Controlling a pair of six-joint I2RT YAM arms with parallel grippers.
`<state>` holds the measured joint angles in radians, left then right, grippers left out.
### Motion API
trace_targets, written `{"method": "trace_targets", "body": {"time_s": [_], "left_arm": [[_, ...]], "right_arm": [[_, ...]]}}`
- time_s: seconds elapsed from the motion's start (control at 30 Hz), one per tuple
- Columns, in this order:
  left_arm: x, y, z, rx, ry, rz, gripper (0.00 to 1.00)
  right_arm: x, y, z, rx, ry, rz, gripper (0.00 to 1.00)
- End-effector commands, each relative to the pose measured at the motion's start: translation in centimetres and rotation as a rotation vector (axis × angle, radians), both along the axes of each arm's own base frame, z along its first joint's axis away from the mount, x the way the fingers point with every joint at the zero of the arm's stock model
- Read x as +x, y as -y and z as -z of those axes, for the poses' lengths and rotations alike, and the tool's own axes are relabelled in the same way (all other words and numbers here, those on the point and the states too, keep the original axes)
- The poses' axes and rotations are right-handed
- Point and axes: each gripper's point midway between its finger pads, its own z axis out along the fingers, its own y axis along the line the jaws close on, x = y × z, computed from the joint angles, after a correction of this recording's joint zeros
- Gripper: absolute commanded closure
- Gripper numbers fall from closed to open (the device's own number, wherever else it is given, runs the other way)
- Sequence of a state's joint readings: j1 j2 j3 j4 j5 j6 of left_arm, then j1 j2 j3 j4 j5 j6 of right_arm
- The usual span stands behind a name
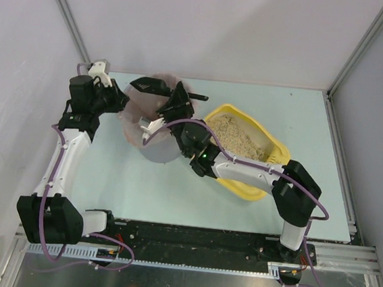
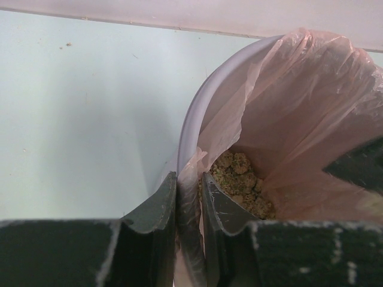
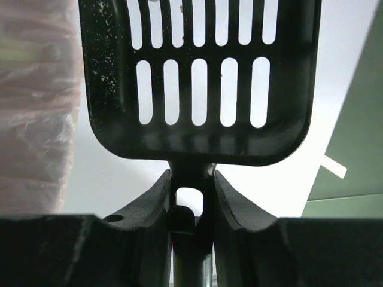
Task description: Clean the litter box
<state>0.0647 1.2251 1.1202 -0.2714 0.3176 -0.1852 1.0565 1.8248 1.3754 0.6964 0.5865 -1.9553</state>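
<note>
Observation, standing at the counter [image 1: 283,105].

- Left end effector [image 2: 188,179]: closed, pinching the rim of the grey bin [image 2: 190,119] together with a fold of the pink liner [image 2: 299,107].
- Right end effector [image 3: 191,176]: closed on the neck of the black scoop [image 3: 197,143], slotted head held out over the bin mouth.
- Litter box [image 1: 280,151]: on the counter just right of the bin, beige litter [image 1: 236,135] showing. The right forearm lies across its near-left side.
- Greenish clumps [image 2: 239,173] sit at the bottom of the liner.

Risks (judgement):
- The liner is thin. A pull from the left arm could tear it or drag it off the rim.
- The same pull could tip the bin, since only one side is held.
- The right arm's way back crosses low over the tray. An elbow or link could shove the litter box or spill litter.
- The grip is on a narrow neck. A loaded head could pivot and spill outside the bin.

Not resolvable:
- The tray's near-left part is hidden under the arm.
- The top view is too coarse to show whether waste remains in the litter.
- I cannot tell whether the scoop is carrying anything. Its slots look clear, with only dust specks.
- The bin's base is out of sight.
</note>
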Motion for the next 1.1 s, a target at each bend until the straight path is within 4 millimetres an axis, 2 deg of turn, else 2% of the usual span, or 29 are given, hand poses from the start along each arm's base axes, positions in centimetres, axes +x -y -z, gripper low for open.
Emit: {"method": "trace_targets", "body": {"time_s": [0.0, 0.17, 0.33, 0.4, 0.43, 0.5, 0.6, 0.73, 0.83, 1.0, 1.07], "left_arm": [[-1.1, 2.9, -2.2, -0.024, 0.045, 0.131, 0.99], [-1.1, 2.9, -2.2, -0.023, 0.047, 0.131, 0.99], [-1.1, 3.0, -2.2, -0.026, 0.045, 0.135, 0.99], [-1.1, 2.9, -2.3, -0.025, 0.047, 0.134, 0.99], [-1.1, 2.9, -2.2, -0.025, 0.044, 0.134, 0.99], [-1.1, 3.0, -2.2, -0.027, 0.045, 0.134, 0.99], [-1.1, 3.0, -2.1, -0.030, 0.041, 0.137, 0.99], [-1.1, 3.1, -2.2, -0.032, 0.043, 0.139, 1.00], [-1.2, 3.0, -2.3, -0.030, 0.048, 0.138, 0.99], [-1.1, 3.0, -2.2, -0.028, 0.044, 0.134, 0.99], [-1.1, 2.9, -2.2, -0.028, 0.044, 0.133, 0.99]], "right_arm": [[-3.2, 1.2, -7.3, 0.013, 0.341, -0.049, 1.00], [-3.7, 1.5, -7.2, -0.015, 0.461, -0.066, 1.00], [-4.8, 1.8, -6.8, -0.009, 0.433, -0.115, 1.00], [-5.0, 1.9, -5.3, -0.026, 0.357, -0.146, 1.00], [-4.8, 1.6, -3.8, -0.065, 0.304, -0.161, 1.00], [-4.8, 1.9, -3.0, -0.060, 0.258, -0.179, 1.00], [-4.7, 2.8, -3.4, -0.037, 0.242, -0.172, 1.00], [-4.9, 3.8, -5.0, -0.005, 0.279, -0.156, 1.00], [-4.6, 4.5, -5.0, 0.023, 0.257, -0.136, 1.00], [-3.6, 4.9, -2.3, 0.049, 0.173, -0.049, 1.00], [-3.4, 5.7, -1.7, 0.079, 0.168, -0.004, 1.00]]}}
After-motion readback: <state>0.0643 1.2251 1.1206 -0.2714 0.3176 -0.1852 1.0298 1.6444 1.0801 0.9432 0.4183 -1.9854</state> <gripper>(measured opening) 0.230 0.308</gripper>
